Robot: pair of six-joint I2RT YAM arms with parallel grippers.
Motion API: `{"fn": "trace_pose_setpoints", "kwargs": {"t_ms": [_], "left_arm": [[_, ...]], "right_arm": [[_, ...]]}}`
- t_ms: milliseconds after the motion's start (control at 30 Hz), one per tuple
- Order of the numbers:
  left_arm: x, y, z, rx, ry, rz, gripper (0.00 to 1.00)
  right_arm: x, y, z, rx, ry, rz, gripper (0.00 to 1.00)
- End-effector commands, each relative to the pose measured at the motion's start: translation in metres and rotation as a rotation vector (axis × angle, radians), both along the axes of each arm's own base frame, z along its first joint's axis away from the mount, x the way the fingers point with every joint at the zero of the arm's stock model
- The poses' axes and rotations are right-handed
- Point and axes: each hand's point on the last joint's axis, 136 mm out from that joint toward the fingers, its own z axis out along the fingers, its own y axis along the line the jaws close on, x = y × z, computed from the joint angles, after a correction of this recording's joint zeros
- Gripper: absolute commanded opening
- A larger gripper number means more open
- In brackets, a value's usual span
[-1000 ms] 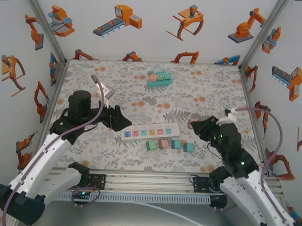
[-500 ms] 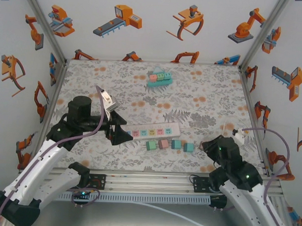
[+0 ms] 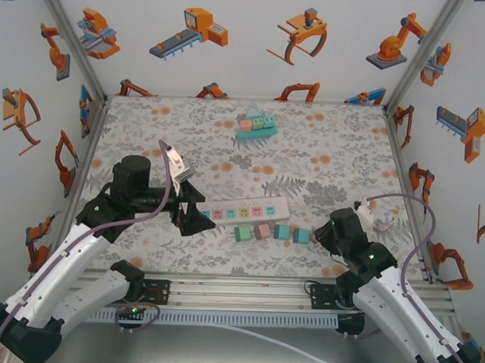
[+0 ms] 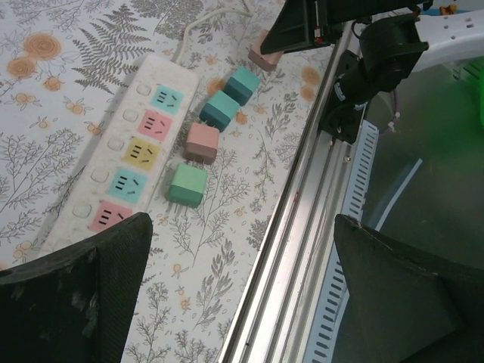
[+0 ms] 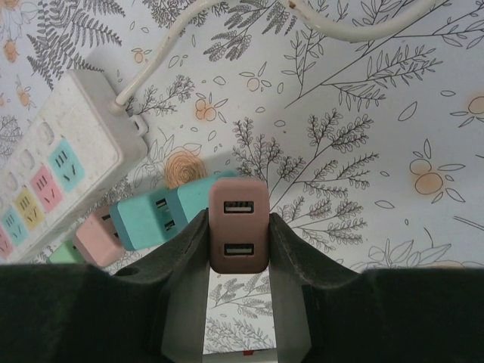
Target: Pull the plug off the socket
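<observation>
Your right tool (image 5: 238, 253) is clamped on a pink plug (image 5: 238, 227) near the power strip (image 5: 57, 162). Your left tool (image 4: 242, 299) stands wide apart over the worktop (image 4: 227, 249).

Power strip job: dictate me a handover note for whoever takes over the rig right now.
Left tool: open, hovers by the end of the power strip.
Right tool: shut on a brown-pink plug, beside the row of four loose plugs.
Done: all six sockets on the strip look empty.
Left: probably just setting the held plug down.
</observation>
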Motion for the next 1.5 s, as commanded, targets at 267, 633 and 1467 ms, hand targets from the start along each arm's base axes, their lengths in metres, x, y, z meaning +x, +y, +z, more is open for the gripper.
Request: {"fn": "trace_pose_setpoints", "kwargs": {"t_ms": [267, 633, 1467], "left_arm": [[-0.002, 0.001, -0.003, 0.011, -0.004, 0.006, 0.97], [0.002, 0.0, -0.005, 0.021, 0.01, 0.013, 0.97], [0.03, 0.001, -0.006, 0.052, -0.025, 0.129, 0.97]], "right_arm": [[0.014, 0.013, -0.008, 0.089, -0.052, 0.029, 0.18], [0.008, 0.005, -0.02, 0.038, 0.016, 0.011, 0.36], [0.149, 0.059, 0.176, -0.338, -0.239, 0.349, 0.48]]}}
